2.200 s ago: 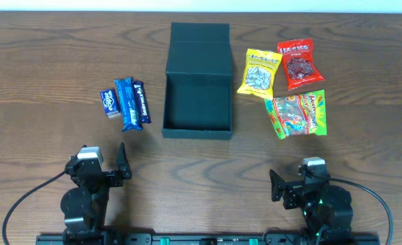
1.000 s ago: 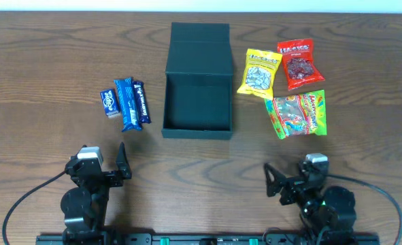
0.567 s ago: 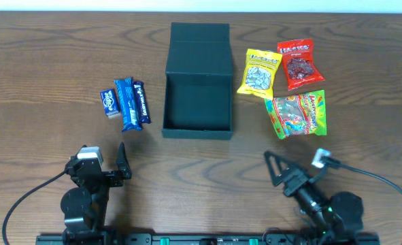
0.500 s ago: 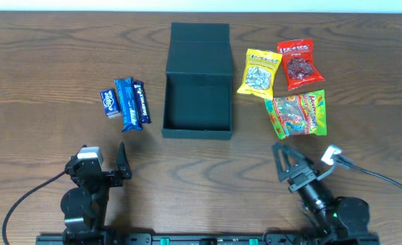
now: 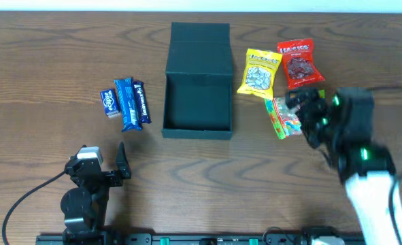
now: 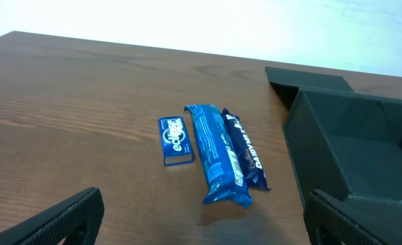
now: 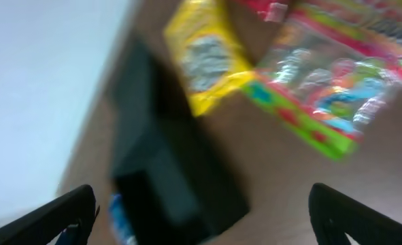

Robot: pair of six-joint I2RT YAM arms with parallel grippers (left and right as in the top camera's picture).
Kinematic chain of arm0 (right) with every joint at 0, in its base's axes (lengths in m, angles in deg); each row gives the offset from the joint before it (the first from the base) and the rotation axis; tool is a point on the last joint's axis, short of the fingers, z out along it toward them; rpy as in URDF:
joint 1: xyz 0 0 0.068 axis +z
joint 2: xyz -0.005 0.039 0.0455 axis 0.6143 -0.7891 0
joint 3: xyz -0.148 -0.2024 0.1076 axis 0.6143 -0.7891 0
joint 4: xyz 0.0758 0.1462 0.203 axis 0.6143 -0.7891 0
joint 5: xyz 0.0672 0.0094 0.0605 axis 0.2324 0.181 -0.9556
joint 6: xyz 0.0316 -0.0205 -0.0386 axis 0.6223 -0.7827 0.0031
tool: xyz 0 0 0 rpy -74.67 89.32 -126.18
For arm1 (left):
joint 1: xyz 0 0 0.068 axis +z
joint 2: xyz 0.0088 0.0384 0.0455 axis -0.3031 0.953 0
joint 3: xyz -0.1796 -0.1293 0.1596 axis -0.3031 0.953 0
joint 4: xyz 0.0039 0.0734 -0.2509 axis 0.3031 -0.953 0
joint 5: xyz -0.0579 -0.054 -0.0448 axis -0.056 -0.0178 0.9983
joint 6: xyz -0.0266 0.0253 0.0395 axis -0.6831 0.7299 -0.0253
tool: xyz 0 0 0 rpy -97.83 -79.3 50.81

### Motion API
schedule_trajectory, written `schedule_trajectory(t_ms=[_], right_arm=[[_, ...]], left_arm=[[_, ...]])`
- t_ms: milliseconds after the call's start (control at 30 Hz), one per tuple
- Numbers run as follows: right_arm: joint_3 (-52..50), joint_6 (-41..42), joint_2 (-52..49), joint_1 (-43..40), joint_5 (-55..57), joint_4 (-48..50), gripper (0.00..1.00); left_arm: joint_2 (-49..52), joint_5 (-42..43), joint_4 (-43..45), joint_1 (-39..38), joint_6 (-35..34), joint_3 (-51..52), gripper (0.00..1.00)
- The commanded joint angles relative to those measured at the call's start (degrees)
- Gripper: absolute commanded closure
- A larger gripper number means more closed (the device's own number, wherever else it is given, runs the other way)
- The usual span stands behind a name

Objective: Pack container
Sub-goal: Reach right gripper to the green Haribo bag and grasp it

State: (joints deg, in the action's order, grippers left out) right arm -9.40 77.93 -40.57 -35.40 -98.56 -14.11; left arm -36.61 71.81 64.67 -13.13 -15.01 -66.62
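Note:
The dark green container (image 5: 198, 102) stands open at mid-table, its lid (image 5: 199, 51) folded flat behind it; it looks empty. It also shows in the left wrist view (image 6: 357, 150) and, blurred, in the right wrist view (image 7: 173, 177). My right gripper (image 5: 304, 110) is open and hovers over the colourful gummy packet (image 5: 284, 121), partly hiding it. In the blurred right wrist view the gummy packet (image 7: 330, 95) and yellow packet (image 7: 207, 61) lie ahead of the open gripper (image 7: 204, 218). My left gripper (image 5: 104, 151) is open and empty near the front edge.
A yellow packet (image 5: 259, 71) and a red packet (image 5: 296, 62) lie right of the container. Two blue snack bars (image 5: 131, 103) and a small blue packet (image 5: 108, 102) lie left of it; they also show in the left wrist view (image 6: 218, 153).
My right arm has lifted from the front edge and swung forward and right, ending over the gummy packet. The left arm has not moved.

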Motion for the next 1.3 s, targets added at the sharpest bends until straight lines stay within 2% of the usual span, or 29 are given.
schedule_trajectory(t_ms=[0,100,233,467,833,900,1000,1200,1267], right_arm=[[9.6,3.8,-10.9,-0.8,6.2,-6.4,0.01],[17.9,7.4,-23.3,-1.5,6.1,-12.4,0.01],[23.3,11.7,-36.3,-3.5,4.2,-14.9,0.02],[23.5,12.7,-43.1,-6.6,3.4,-12.5,0.09],[23.5,10.4,-49.6,-6.8,3.9,-11.2,0.32],[23.5,9.9,-50.3,-7.0,4.1,-11.2,0.38],[23.5,8.4,-51.3,-7.2,4.9,-11.3,0.53],[23.5,6.6,-53.1,-8.0,4.7,-12.3,0.98],[23.5,5.3,-53.5,-8.2,4.7,-12.7,0.99]], left_arm=[[-0.3,-0.2,-0.6,0.3,-0.1,1.4,0.05],[-0.3,-0.3,-0.6,0.3,-0.1,1.4,0.05],[-0.3,-0.3,-0.6,0.3,-0.1,1.4,0.05],[-0.3,-0.3,-0.6,0.3,-0.1,1.4,0.05],[-0.3,-0.3,-0.6,0.3,-0.1,1.4,0.05],[-0.3,-0.3,-0.6,0.3,-0.1,1.4,0.05],[-0.3,-0.3,-0.6,0.3,-0.1,1.4,0.05],[-0.3,-0.3,-0.6,0.3,-0.1,1.4,0.05],[-0.3,-0.3,-0.6,0.3,-0.1,1.4,0.05]])
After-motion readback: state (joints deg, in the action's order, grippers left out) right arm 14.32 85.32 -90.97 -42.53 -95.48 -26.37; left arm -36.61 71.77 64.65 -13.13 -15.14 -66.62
